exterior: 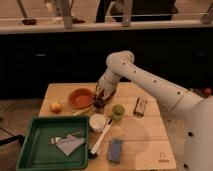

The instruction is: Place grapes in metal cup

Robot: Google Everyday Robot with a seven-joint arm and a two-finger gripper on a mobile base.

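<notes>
My gripper [101,95] points down at the left middle of the wooden table [150,130], right beside the orange bowl [80,97]. Directly under it stands a small dark cup, the metal cup [99,105], partly hidden by the gripper. A dark clump at the gripper's tip may be the grapes, but I cannot tell them apart from the gripper and the cup. The light green cup [118,111] stands to the right of the metal cup. The white cup [97,121] stands in front of it.
A green tray [30,150] with a grey cloth [70,145] is at the front left. A round yellow-red fruit [56,106] lies left of the bowl. A white utensil [102,137], a blue-grey packet [115,149] and a dark bar [140,106] lie on the table.
</notes>
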